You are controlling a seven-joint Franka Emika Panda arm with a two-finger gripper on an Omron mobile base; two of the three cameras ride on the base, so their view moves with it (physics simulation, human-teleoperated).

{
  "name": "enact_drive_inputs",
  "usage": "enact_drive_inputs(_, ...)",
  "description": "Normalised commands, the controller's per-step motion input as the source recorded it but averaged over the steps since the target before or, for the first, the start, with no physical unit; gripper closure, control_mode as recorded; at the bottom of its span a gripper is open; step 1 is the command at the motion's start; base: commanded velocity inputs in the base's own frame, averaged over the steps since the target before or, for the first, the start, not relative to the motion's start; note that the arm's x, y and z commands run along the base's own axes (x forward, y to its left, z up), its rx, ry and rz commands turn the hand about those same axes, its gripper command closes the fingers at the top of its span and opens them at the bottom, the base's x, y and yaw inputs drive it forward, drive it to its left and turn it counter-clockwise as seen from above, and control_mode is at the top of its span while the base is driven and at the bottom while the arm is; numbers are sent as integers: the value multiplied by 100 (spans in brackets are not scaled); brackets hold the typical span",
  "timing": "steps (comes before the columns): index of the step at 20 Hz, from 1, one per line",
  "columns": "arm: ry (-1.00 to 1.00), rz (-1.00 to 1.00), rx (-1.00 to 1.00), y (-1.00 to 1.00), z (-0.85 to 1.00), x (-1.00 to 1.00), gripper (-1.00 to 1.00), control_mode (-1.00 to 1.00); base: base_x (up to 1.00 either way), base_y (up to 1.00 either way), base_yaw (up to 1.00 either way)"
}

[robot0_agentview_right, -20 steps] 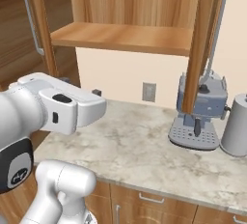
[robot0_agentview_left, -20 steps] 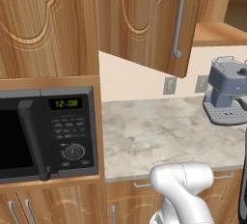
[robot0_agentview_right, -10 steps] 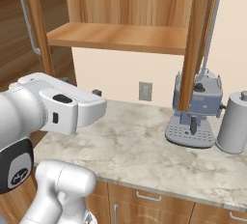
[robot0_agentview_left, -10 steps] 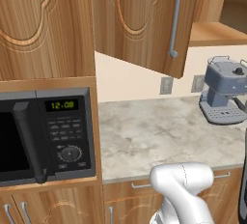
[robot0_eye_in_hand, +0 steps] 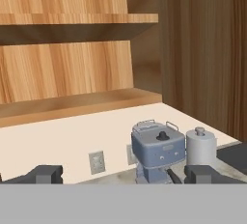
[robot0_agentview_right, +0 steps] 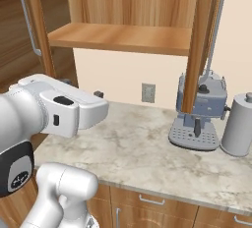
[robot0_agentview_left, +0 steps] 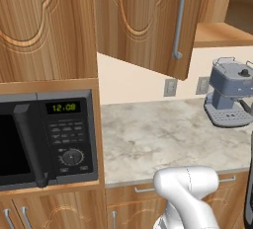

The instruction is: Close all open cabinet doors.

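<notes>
Marble-topped bench (robot0_agentview_left: pixel 168 134) stretched below the upper cabinets, where two cabinet doors stood swung out over it, the left door (robot0_agentview_left: pixel 148 20) beside the microwave (robot0_agentview_left: pixel 47 139) and the right door (robot0_agentview_right: pixel 201 45) edge-on before the coffee machine (robot0_agentview_right: pixel 199 109). My gripper (robot0_eye_in_hand: pixel 123 174) was spread wide and held nothing. Each panel would probably swing stiff and light on its hinges; I judged pushing near the silver handle (robot0_agentview_left: pixel 179 18) best.

A home kitchen: wood cabinets (robot0_agentview_left: pixel 44 25), marble counter (robot0_agentview_left: pixel 163 134), microwave (robot0_agentview_left: pixel 47 136) and coffee machine (robot0_agentview_right: pixel 199 111).
</notes>
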Motion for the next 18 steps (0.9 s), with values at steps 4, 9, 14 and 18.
enact_drive_inputs(4,0,9,5,-13,3,-18,-100,-100,0,0,0)
enact_drive_inputs(9,2,20,12,-2,21,-49,-100,-100,0,0,0)
enact_drive_inputs(14,12,15,10,0,31,-19,-100,-100,0,0,0)
enact_drive_inputs(18,17,8,3,2,6,2,-100,-100,0,0,0)
